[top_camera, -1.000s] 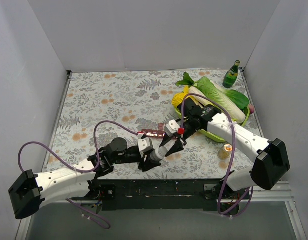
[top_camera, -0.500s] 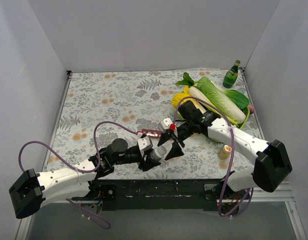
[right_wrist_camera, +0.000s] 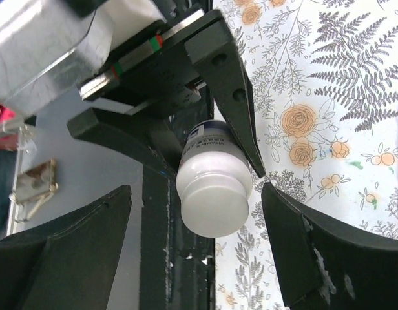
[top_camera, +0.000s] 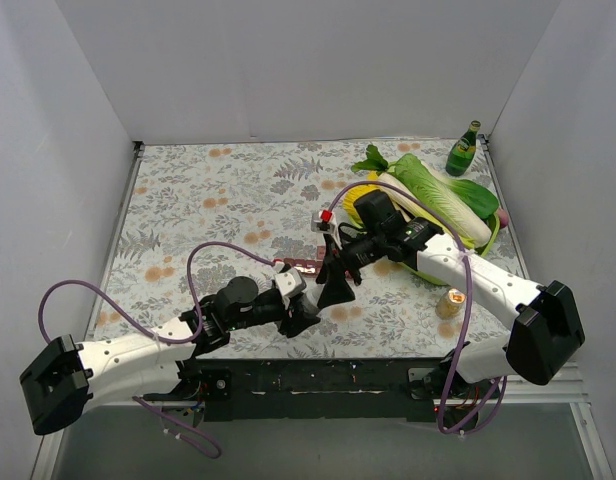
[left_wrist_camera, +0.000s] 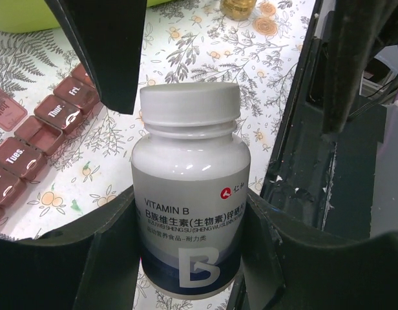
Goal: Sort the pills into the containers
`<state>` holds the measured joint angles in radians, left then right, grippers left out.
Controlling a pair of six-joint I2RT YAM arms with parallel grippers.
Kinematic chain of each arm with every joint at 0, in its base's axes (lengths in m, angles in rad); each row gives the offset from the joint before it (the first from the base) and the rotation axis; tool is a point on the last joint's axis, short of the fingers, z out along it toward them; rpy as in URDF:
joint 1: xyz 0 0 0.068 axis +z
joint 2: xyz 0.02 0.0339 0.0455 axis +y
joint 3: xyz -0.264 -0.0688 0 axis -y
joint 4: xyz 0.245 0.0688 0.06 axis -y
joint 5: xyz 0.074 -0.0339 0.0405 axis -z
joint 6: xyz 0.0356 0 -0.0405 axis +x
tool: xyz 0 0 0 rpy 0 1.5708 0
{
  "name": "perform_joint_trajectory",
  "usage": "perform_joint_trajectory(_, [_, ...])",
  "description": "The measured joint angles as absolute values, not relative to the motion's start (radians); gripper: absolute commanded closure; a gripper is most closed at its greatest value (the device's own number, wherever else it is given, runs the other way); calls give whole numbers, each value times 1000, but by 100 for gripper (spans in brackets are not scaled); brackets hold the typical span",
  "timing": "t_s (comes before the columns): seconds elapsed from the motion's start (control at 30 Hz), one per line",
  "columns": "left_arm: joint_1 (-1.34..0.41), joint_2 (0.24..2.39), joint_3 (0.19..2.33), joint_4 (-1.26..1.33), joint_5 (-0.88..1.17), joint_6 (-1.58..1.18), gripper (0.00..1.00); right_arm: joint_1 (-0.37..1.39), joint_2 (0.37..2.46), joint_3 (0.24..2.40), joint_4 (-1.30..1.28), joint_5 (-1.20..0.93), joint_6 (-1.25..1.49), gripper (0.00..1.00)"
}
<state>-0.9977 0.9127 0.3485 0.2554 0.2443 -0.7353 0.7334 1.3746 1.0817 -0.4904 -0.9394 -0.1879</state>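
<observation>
My left gripper (left_wrist_camera: 189, 216) is shut on a white Vitamin B pill bottle (left_wrist_camera: 189, 194) with its white cap on, held tilted well above the table. My right gripper (right_wrist_camera: 196, 188) is open and stands over the bottle's cap (right_wrist_camera: 215, 200), with one finger on each side and neither touching it. The containers, a dark-red strip of day-labelled compartments (left_wrist_camera: 37, 142), lie just left of the bottle; one lid stands open. In the top view the strip (top_camera: 300, 266) lies beside both grippers, left (top_camera: 300, 312) and right (top_camera: 336, 290). The bottle is partly hidden there.
A small tan-lidded jar (top_camera: 451, 300) stands right of the grippers. A green tray (top_camera: 423, 272) with cabbage and corn is at the back right, with a green glass bottle (top_camera: 463, 148) behind it. The table's black front edge (left_wrist_camera: 315, 194) is close to the pill bottle.
My right arm swung left and turned its wrist, so its open gripper now stands over the pill bottle. My left gripper drew back slightly with the bottle.
</observation>
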Motion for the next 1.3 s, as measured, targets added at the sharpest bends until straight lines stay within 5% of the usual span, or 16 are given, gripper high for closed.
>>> perform_joint_trajectory(0.13, [-998, 925, 348, 255, 228, -738, 100, 733, 1377, 1082, -456, -915, -96, 27])
perform_joint_trajectory(0.43, [-998, 927, 349, 255, 211, -737, 100, 733, 1396, 1082, -439, -884, -25, 29])
perform_joint_trajectory(0.63, [-998, 927, 349, 255, 201, -737, 100, 733, 1409, 1082, -442, -868, -27, 41])
perform_joint_trajectory(0.93, [-998, 908, 349, 243, 192, -727, 100, 730, 1416, 1082, -454, -891, -66, 82])
perform_joint_trajectory(1.3, [-998, 857, 349, 177, 291, -665, 100, 776, 1380, 1081, -559, -1018, -726, 86])
